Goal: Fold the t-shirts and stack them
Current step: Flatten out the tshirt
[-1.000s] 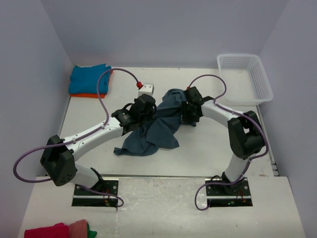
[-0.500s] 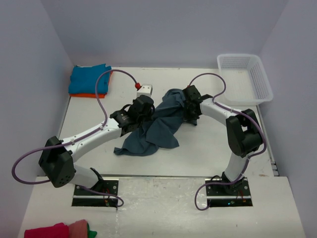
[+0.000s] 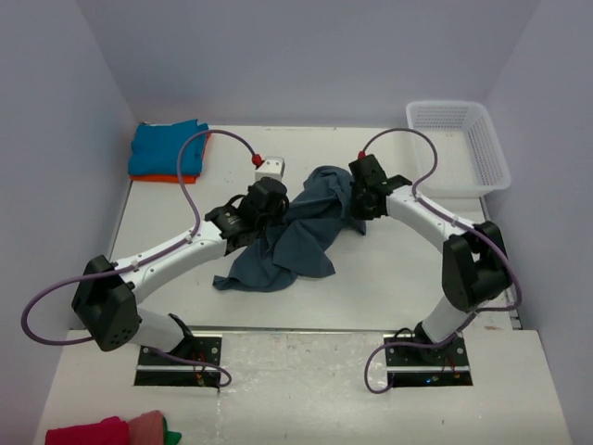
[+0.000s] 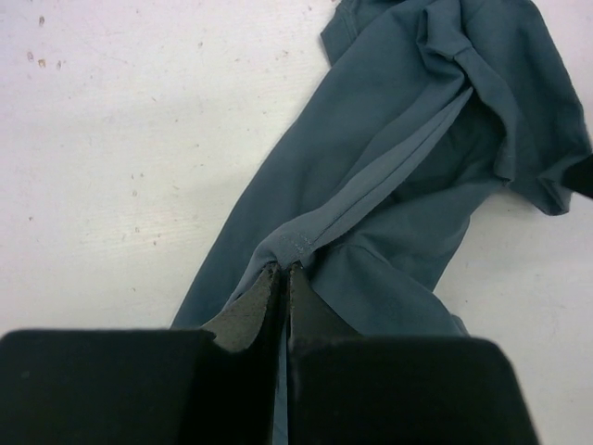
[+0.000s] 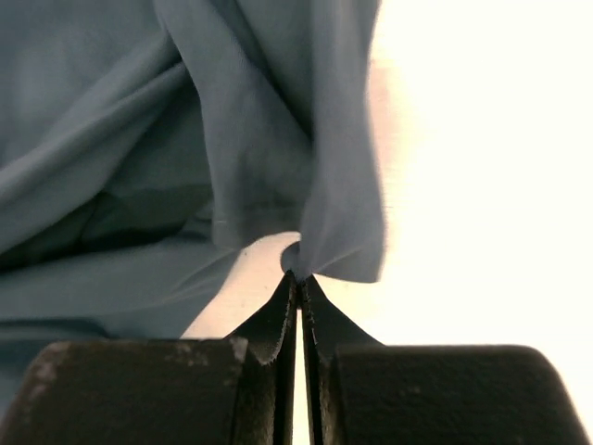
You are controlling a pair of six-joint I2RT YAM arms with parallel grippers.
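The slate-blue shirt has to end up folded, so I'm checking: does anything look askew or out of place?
The slate-blue shirt is bunched and twisted mid-table, not flat; each arm's jaws pinch an edge. The turquoise shirt sits folded on the orange shirt. Red and pink cloth lies at the near left corner, apart from them.

slate-blue t-shirt (image 3: 301, 232): soft matt cloth, creased, stitched hem | turquoise t-shirt (image 3: 167, 146), orange t-shirt (image 3: 162, 178): matt cloth | table (image 4: 111, 139): white, matt, faintly speckled | basket (image 3: 488, 148): white plastic mesh | left gripper (image 4: 281, 271), right gripper (image 5: 298, 276): black, matt
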